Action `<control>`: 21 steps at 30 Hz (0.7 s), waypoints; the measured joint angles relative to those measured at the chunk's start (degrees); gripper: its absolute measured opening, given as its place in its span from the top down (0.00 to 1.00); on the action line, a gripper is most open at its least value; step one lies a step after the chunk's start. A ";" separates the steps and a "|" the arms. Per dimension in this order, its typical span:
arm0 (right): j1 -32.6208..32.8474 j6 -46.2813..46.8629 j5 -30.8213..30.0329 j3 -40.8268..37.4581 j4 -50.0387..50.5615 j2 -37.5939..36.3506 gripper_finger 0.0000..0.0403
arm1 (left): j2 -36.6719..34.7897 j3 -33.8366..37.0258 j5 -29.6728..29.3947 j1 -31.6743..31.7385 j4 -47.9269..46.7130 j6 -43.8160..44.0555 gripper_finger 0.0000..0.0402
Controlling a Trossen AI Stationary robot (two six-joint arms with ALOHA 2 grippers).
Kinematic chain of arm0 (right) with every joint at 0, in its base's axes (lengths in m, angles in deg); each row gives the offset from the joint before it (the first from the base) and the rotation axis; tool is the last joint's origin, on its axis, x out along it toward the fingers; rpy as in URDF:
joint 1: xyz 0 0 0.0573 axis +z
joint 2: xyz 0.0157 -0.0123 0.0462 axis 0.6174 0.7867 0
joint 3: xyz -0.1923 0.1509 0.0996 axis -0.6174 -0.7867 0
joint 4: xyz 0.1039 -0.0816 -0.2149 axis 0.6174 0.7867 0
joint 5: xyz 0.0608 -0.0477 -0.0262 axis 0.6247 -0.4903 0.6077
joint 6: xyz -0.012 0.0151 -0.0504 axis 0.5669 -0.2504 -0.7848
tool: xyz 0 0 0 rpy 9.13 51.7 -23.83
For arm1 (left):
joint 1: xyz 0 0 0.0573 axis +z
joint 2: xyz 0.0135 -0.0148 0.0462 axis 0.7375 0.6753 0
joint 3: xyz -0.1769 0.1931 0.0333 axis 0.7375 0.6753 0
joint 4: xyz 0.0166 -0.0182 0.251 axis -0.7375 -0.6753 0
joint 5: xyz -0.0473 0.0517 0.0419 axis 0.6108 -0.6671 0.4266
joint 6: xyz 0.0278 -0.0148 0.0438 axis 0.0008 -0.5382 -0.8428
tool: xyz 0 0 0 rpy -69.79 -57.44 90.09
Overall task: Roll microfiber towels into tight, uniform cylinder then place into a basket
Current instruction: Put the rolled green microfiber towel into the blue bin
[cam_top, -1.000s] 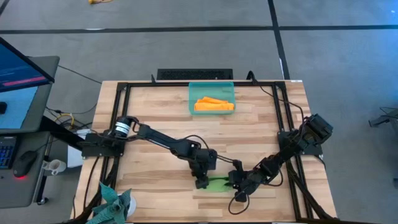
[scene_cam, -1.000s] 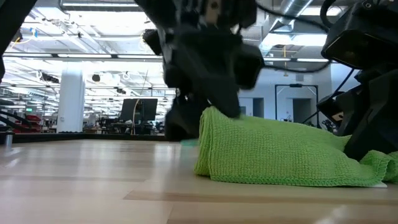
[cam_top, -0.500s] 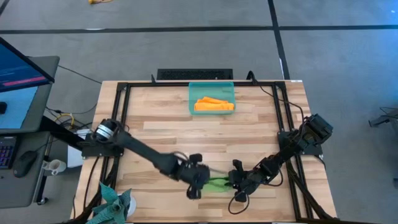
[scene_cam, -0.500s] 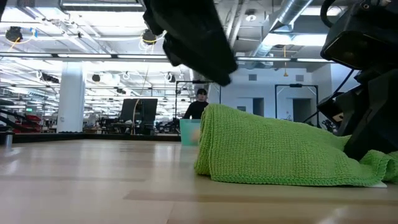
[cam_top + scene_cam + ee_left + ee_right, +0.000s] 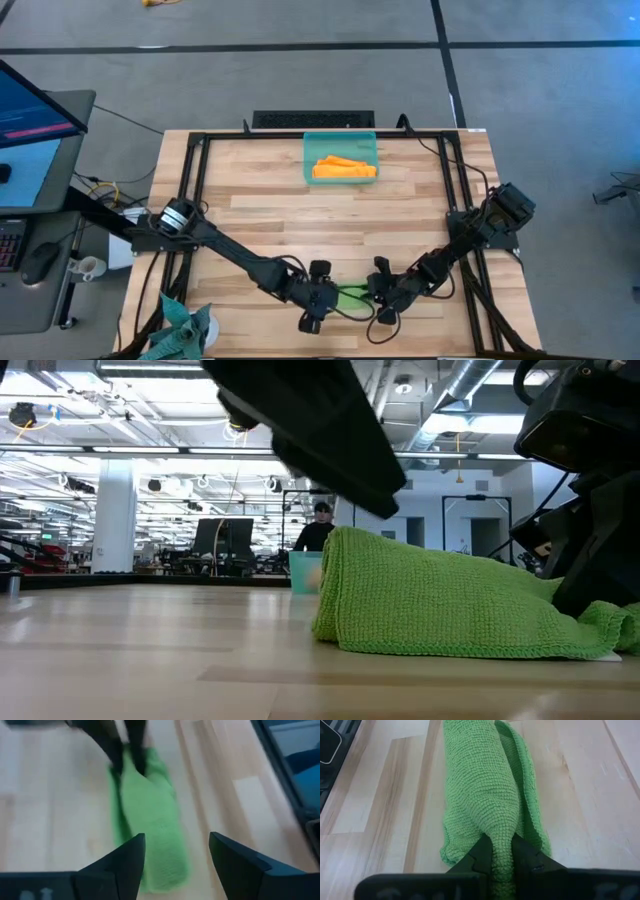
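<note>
The rolled lime-green microfiber towel lies near the wooden worktop's front edge, its long axis running left to right. The right tool pinches its right end. The left tool hovers wide over the left end. A rolled orange towel lies crosswise in the translucent teal plastic basket at the back.
</note>
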 joint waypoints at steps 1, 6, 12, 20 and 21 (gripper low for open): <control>0.00 0.01 -0.02 0.00 0.00 0.00 0.86 | 0.00 -0.03 -1.50 -0.11 0.14 -1.23 0.47; 0.00 0.04 -0.02 0.00 0.00 0.00 0.86 | 0.92 0.24 -6.42 0.01 -0.39 -1.79 0.46; -0.11 0.10 -0.09 -0.04 -0.05 0.00 0.86 | 3.72 0.04 -1.92 0.25 1.00 -1.17 0.46; -0.26 0.57 -0.07 -0.04 0.00 0.00 0.86 | 5.52 0.11 -0.60 1.68 -1.97 3.40 0.46; -0.27 0.56 -0.05 -0.04 0.00 0.00 0.86 | 6.23 0.00 0.32 2.06 -1.31 3.58 0.46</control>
